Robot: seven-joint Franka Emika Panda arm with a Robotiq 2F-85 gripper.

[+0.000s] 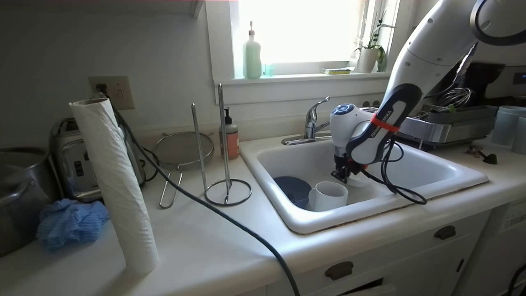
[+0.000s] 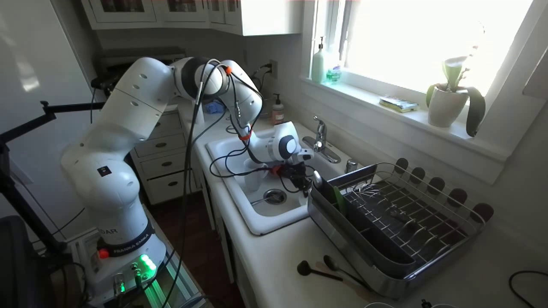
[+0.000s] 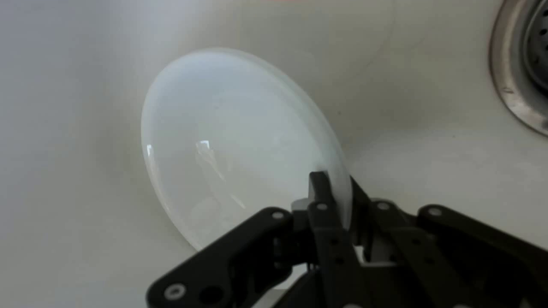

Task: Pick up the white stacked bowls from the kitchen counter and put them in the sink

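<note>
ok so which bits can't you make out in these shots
White bowl, wrist view: rim partly covered by the jaws; whether others nest beneath can't be told.
Drain, wrist view: cut off by the right edge.
Dark blue bowl, in an exterior view: lower part hidden by the sink rim.
Pot, in an exterior view: cut off by the left edge.
</note>
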